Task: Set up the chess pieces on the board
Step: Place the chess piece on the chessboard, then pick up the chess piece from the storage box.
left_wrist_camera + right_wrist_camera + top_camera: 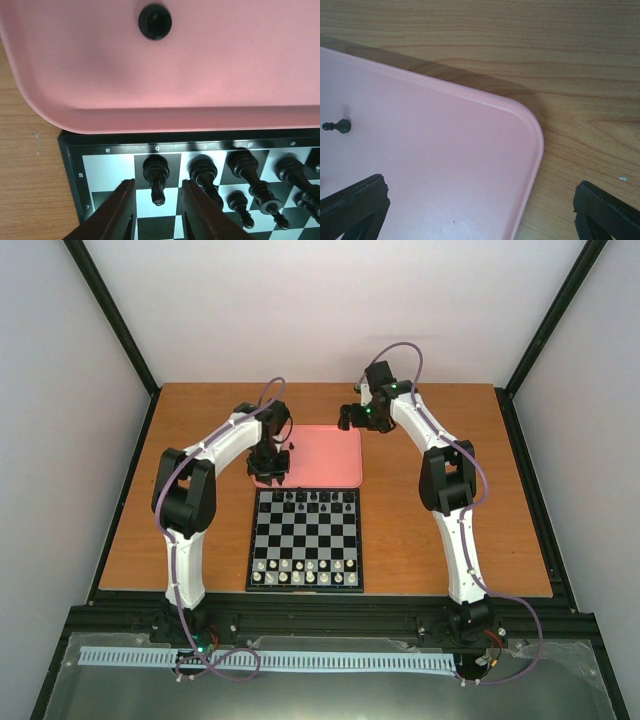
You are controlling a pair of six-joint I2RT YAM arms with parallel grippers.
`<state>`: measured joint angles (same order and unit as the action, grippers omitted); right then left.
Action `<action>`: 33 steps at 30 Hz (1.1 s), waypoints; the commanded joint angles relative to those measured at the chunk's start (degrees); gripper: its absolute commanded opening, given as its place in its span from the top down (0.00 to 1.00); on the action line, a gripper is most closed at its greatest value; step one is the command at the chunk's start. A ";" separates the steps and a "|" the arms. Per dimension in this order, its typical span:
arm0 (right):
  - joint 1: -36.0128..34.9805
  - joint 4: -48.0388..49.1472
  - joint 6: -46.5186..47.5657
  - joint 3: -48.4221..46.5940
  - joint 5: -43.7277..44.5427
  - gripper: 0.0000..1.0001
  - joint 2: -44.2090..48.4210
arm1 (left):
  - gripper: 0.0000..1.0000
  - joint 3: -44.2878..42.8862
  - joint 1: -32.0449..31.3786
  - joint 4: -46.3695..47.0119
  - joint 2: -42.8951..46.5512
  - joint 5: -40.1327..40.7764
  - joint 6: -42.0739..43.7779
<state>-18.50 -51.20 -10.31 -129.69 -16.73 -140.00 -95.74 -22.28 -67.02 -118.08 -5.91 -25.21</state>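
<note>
At the far-left corner of the chequered black-and-silver chessboard (305, 540), the left gripper (158, 186), fingers (119, 212) slightly parted, straddles a small black chess piece (156, 172), apparently releasing it (right gripper (480, 192) gapes empty over the pink tray (445, 150)).

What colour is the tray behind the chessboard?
The tray is plain pink, clearest in the left wrist view.

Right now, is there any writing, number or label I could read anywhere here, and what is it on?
"a", "b", "c", "d", "e": far rim of the board, left to right, blurred; the "b" looks upside down.
"8", "7": the board's left rim, top to bottom.
Top view: the rim marks are too small to read.
Tray and table: no text seen.
</note>
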 commanded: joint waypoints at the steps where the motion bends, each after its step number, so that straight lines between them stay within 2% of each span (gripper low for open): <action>1: -0.09 0.31 0.45 -1.38 -0.14 0.00 -0.88 | 0.70 -5.25 1.06 -2.43 0.35 1.67 1.38; 15: -0.05 -0.12 0.97 -2.59 -0.43 0.00 -1.48 | 0.65 -19.52 2.79 -2.95 -11.71 0.94 2.97; 24: -0.02 -0.04 0.90 -2.68 -0.80 0.00 -1.83 | 0.65 -22.13 3.73 -2.86 -15.43 1.77 3.34; 33: 0.26 -0.04 0.64 -3.48 -1.20 0.00 -2.69 | 0.71 -22.21 3.73 -2.53 -16.45 1.25 3.48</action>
<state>-18.50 -51.24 -10.07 -131.13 -17.45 -141.80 -115.77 -18.92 -68.99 -133.51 -4.51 -22.70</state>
